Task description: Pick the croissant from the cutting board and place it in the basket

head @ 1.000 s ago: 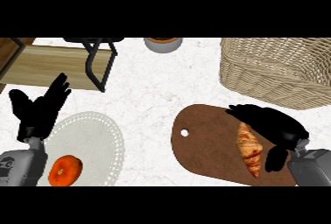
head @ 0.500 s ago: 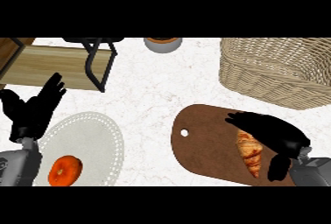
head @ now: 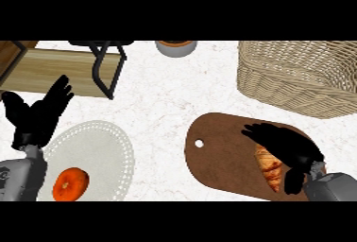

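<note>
Now the right hand (head: 289, 147) is over the croissant (head: 269, 166) on the board (head: 223, 156); the left hand (head: 38, 116) rests open.

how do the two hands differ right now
The right hand is over the cutting board, fingers stretched out above the croissant. The left hand is open with fingers straight, beside the white plate, holding nothing. Both are black hands on grey forearms.
</note>
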Available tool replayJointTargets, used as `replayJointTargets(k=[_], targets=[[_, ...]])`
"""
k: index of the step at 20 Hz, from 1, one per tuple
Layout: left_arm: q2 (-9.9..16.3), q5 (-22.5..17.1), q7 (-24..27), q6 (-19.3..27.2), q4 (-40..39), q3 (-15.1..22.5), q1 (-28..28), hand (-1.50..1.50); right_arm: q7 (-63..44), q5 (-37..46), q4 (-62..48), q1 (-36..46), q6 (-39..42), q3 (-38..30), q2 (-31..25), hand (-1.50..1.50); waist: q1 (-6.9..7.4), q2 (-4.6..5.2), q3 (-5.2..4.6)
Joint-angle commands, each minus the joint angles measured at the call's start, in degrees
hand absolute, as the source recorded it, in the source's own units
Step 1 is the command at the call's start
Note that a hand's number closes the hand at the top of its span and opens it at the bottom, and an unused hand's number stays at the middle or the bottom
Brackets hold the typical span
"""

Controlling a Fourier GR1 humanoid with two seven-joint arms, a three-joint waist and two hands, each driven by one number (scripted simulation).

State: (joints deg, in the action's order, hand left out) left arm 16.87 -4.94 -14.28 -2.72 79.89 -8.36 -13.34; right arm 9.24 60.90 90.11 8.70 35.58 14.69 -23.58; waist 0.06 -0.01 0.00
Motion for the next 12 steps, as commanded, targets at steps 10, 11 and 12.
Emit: replayJointTargets(k=[10, 11, 12], targets=[[-1.85, 1.3, 0.11, -0.14, 3.52, 0.01, 4.03, 0.0, 5.86, 9.33, -1.5, -5.12, -7.24, 4.78, -2.06, 1.5, -0.11, -0.07, 0.01], [-0.73, 1.49, 1.32, -0.48, -0.57, -1.09, 0.89, 0.0, 7.07, 9.89, -11.48, 1.26, -9.67, 4.01, 0.56, 1.5, 0.15, 0.09, 0.02], [-2.91, 2.57, -2.34, 1.73, 3.45, 1.34, 0.66, 0.0, 2.65, 11.64, -9.67, 3.04, -7.12, 6.86, 4.74, 1.5, 0.29, 0.03, 0.02]])
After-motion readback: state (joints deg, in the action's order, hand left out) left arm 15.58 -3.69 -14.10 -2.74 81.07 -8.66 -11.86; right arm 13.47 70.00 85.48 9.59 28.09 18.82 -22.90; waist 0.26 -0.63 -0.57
